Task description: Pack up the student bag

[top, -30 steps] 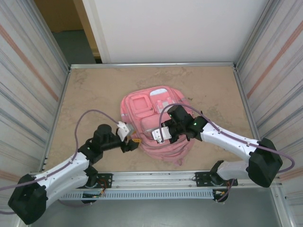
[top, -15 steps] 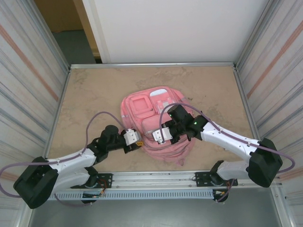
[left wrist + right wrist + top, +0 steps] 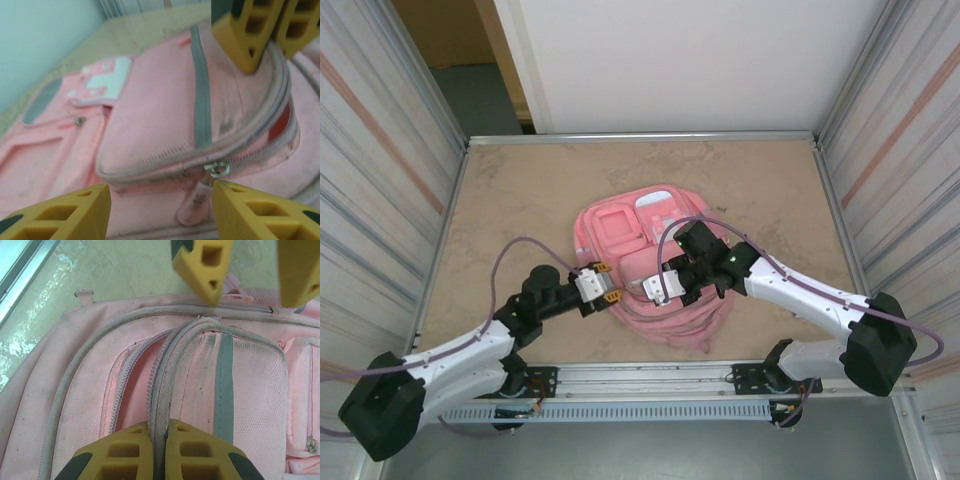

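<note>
So the student bag is lying flat, front pockets up, pretty much dead centre of the desk. In the overhead view its long axis is running roughly 12 to 6, with the straps trailing off at the 6 o'clock end.

The right gripper is reaching in from about 4 o'clock. It's sitting pinched together on the pocket rim, the raised zipper edge of the lower front pocket. There's a slit of lining showing beside that edge, so I'm guessing the pocket is partly unzipped.

The left gripper is hanging at the bag's 8 o'clock side, pointing toward 3, with its jaws standing apart and nothing in them.

The bit that matters: the zipper pull is lying right ahead of the left gripper, toward 3 o'clock. It's sitting off-centre though, right up against one finger instead of in the middle of the gap. The left arm is clearly the nearer one, and the free one. My read is it's needing a small sideways nudge to centre the pull before closing, otherwise it's likely just pinching fabric.
</note>
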Controlling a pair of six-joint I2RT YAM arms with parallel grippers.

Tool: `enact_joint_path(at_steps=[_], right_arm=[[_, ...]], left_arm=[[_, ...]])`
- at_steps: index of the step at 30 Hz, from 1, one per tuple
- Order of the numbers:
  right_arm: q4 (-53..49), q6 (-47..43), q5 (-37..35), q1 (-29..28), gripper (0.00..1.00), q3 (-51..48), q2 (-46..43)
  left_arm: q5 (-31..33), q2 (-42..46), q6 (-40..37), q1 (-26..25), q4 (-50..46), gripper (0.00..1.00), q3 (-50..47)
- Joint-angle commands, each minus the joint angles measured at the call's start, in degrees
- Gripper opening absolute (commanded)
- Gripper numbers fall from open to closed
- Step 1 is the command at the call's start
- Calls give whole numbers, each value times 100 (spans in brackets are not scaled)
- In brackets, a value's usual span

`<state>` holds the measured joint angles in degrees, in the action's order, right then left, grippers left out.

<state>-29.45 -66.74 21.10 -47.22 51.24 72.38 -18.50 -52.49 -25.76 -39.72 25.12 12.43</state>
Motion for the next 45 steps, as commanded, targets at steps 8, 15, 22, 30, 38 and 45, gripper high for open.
enact_joint_path(at_steps=[8, 15, 22, 30, 38, 45], right_arm=[[-223, -156, 358, -19, 0, 264, -153], [-254, -165, 399, -74, 0, 350, -14], [-278, -175, 355, -126, 0, 427, 52], [-329, -125, 294, -200, 0, 441, 11], [-304, -5, 126, -348, 0, 361, 1], [653, 632, -365, -395, 34, -51, -49]], left_arm=[[-277, -639, -103, 70, 244, 55, 187], [-715, -584, -371, 70, -214, 44, 453], [-709, -768, -412, 94, -268, 24, 501], [-598, -1068, -241, 198, -28, 7, 560], [-10, -1408, 1764, 1371, -69, 0, 877], [-419, -819, 1284, 1108, -181, 36, 730]])
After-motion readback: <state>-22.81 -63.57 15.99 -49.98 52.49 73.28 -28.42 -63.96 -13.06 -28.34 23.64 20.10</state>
